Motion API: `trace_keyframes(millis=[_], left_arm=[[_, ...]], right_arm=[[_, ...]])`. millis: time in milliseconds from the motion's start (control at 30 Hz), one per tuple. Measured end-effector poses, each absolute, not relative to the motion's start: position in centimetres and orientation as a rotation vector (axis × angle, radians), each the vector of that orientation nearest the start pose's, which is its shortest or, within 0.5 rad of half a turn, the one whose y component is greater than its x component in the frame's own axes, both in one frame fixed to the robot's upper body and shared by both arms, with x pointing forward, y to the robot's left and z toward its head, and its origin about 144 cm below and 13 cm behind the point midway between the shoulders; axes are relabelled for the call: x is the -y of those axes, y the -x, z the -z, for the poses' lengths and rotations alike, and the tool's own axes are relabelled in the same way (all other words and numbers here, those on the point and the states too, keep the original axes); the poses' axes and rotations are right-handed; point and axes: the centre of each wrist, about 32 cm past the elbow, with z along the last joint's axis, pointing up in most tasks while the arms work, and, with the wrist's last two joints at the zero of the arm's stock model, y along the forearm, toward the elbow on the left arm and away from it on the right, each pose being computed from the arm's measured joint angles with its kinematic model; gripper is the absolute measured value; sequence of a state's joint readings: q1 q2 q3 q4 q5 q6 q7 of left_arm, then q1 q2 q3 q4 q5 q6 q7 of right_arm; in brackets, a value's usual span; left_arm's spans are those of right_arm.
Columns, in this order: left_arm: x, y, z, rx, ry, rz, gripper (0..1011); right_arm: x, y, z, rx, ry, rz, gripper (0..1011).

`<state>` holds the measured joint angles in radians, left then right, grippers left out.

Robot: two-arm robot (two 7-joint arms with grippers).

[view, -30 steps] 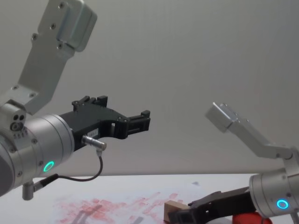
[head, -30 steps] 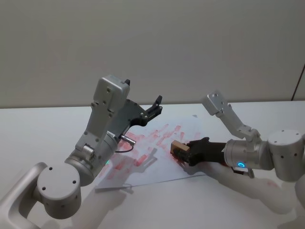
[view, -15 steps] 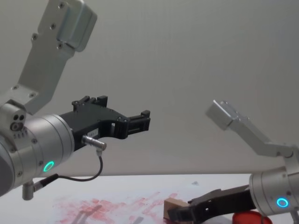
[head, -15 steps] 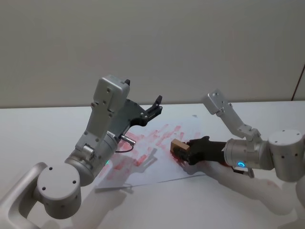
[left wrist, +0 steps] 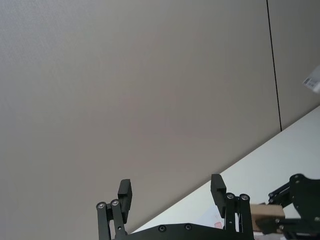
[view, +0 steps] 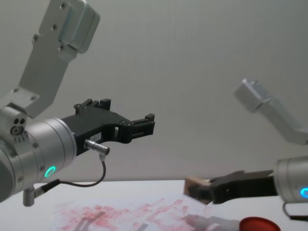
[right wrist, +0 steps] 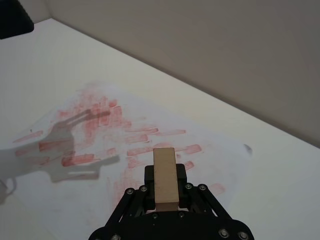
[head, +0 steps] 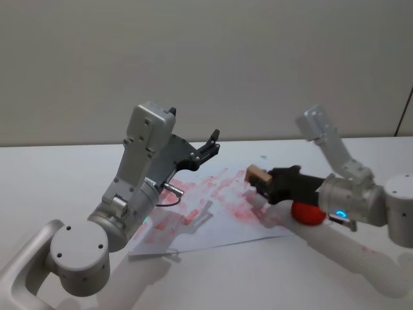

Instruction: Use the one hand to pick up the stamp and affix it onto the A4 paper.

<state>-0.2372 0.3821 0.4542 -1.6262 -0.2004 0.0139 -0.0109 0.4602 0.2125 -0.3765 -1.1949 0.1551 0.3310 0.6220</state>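
White counter [head: 51, 174] before a plain grey wall [head: 206, 64]. One red-smeared A4 paper [head: 213, 223], one stamp [head: 257, 174], one round red ink pad [head: 307, 213], two grippers. The right gripper [head: 264, 180] clamps the stamp, held above the paper's right part, clear of it. The left gripper [head: 211, 143] hangs raised with fingers apart.

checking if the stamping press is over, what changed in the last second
The right gripper lifted the stamp off the A4 paper and carried it up and toward the robot's right, still shut on it. In the head view the red ink pad now shows below its wrist. The left gripper stayed raised and open, and the paper did not shift.
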Motion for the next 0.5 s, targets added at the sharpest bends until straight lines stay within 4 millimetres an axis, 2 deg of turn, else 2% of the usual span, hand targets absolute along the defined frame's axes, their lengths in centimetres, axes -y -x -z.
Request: trace_keyframes(millis=[233,500], left_arm=[[-19.8,-49.2,-120.4,0.268,-0.061,-1.124,1001],[-19.8,-49.2,-120.4,0.268,-0.061,-1.124,1001]], right_arm=[[22.8,-55.7,-118.6,-0.135,0.322,0.807,219],[25.4,-52.7,-118.8,-0.136,0.316,0.906,218]])
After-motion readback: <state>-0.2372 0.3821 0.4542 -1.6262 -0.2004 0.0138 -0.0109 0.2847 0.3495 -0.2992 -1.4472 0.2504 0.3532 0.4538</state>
